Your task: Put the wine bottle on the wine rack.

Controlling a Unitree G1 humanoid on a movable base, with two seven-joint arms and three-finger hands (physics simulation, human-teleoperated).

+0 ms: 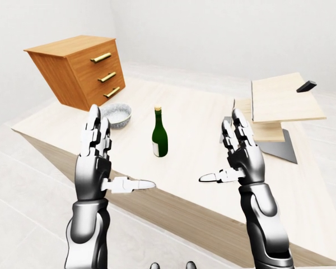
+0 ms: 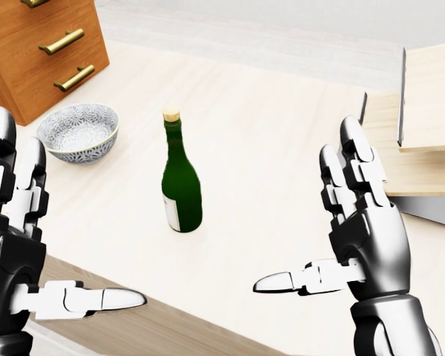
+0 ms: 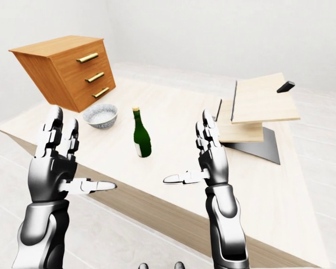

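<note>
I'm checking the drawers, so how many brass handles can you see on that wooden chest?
3, stacked on the brown wooden drawer chest at the left-eye view's upper left: top brass handle, middle, bottom. Other faces are hidden.

Both hands, left hand (image 1: 95, 168) and right hand (image 2: 363, 241), same build: four fingers each, glossy chrome-silver segmented shells, dark grey/black at knuckle joints. Thumbs paler, near white, tapering to pointed tips. Forearms are smooth chrome cylinders, dark seam ring at the wrist. No cables, screws or markings visible.
</note>
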